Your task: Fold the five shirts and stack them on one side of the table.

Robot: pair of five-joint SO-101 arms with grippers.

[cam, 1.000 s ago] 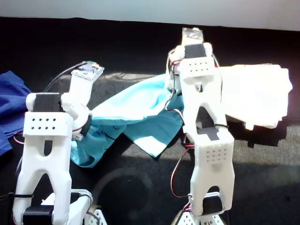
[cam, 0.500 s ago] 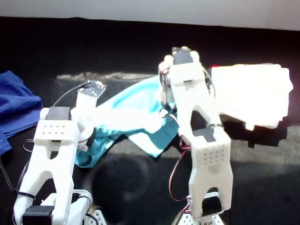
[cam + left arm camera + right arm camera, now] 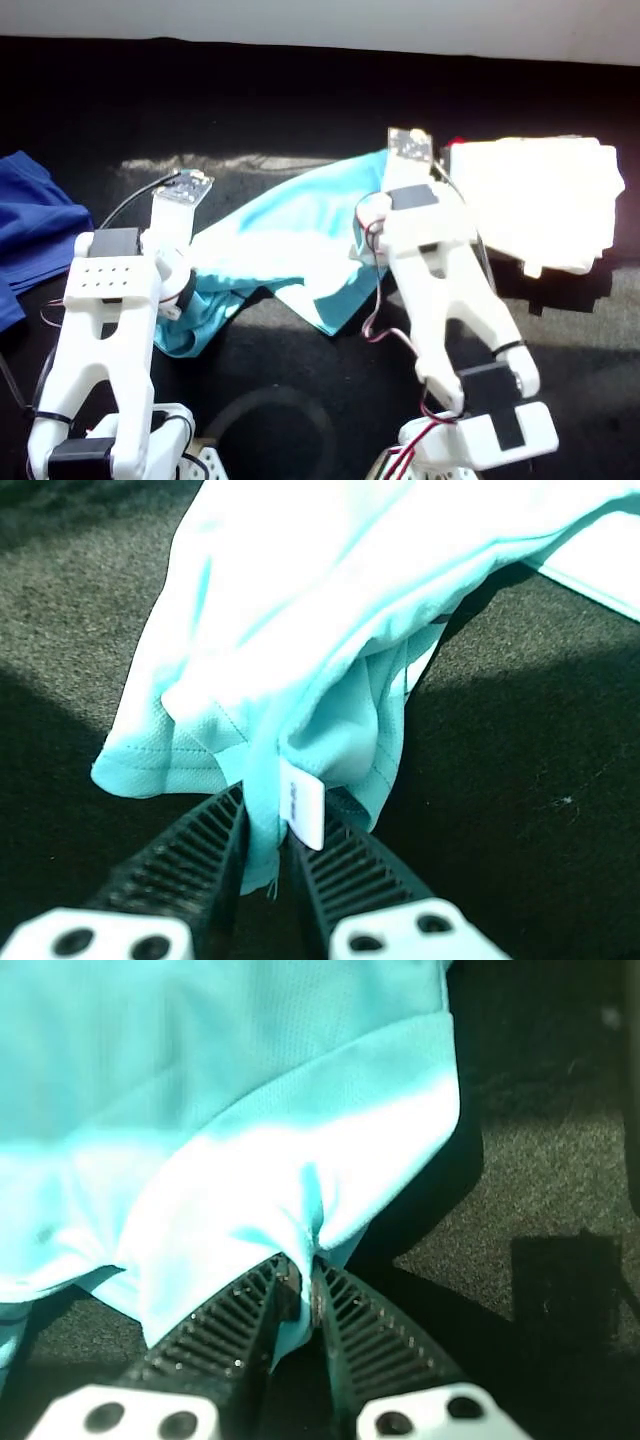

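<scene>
- Black, felt-like cloth covers the table (image 3: 300,120); its nap looks coarse and speckled close up, with a strip of sunlight across the middle.
- The turquoise shirt (image 3: 290,240) is the widest thing on it; it lies rumpled and stretched between my two arms, thin and soft, a fine mesh knit with a broad smooth hem (image 3: 330,1100) and a double row of stitching along one edge (image 3: 160,755).
- The white folded shirt (image 3: 535,205) sits as a flat, squarish slab at the right side of the table, just beside the turquoise cloth; the glare hides how many layers it has.
- The dark blue shirt (image 3: 30,225) lies crumpled at the far left edge, well apart from the white one.
- My right gripper (image 3: 298,1275) is pinched tight on the turquoise hem; the cloth puckers into a small crease between the ribbed black fingers (image 3: 225,1325), near the white slab.
- My left gripper (image 3: 265,815) is clamped on a bunched fold of the same shirt at its other end; the cloth hangs in loose folds above the ribbed pads.
- A small white label (image 3: 303,815), a stiff rectangle, sticks out of the fold just against one finger.
</scene>
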